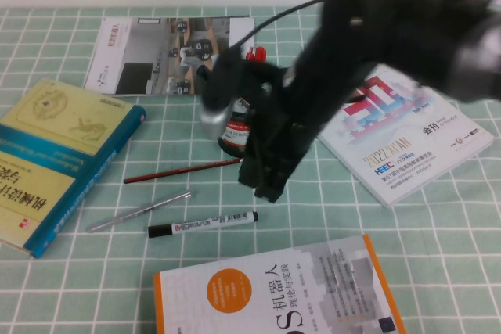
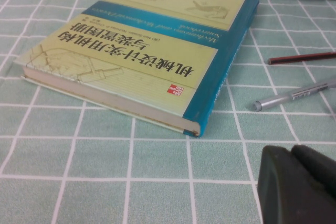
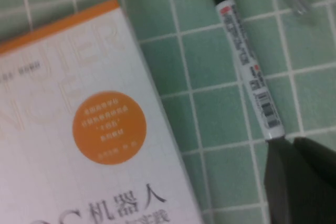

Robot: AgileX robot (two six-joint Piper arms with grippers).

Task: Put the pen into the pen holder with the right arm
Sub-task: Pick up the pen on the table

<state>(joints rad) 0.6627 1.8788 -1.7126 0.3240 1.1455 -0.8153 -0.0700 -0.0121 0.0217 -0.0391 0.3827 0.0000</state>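
Note:
The pen [image 1: 203,224] lies flat on the green checked cloth, black cap to the left. In the right wrist view the pen [image 3: 249,72] shows its barcode print, and one end is hidden under my gripper. My right gripper [image 1: 264,184] hangs well above and behind the pen's right end, with its fingers together [image 3: 291,142] and holding nothing. The pen holder [image 1: 234,132] stands upright behind the gripper, largely hidden by the right arm [image 1: 368,44]. My left gripper [image 2: 291,153] is shut and empty, low over the cloth near the yellow-green book; it is outside the high view.
A slim silver pen [image 1: 141,211] lies left of the pen, and a thin red pencil [image 1: 182,170] behind it. A yellow-green book [image 1: 55,154] is at the left, an orange-edged book [image 1: 274,295] at the front, a white booklet [image 1: 407,134] at the right, a brochure [image 1: 164,52] at the back.

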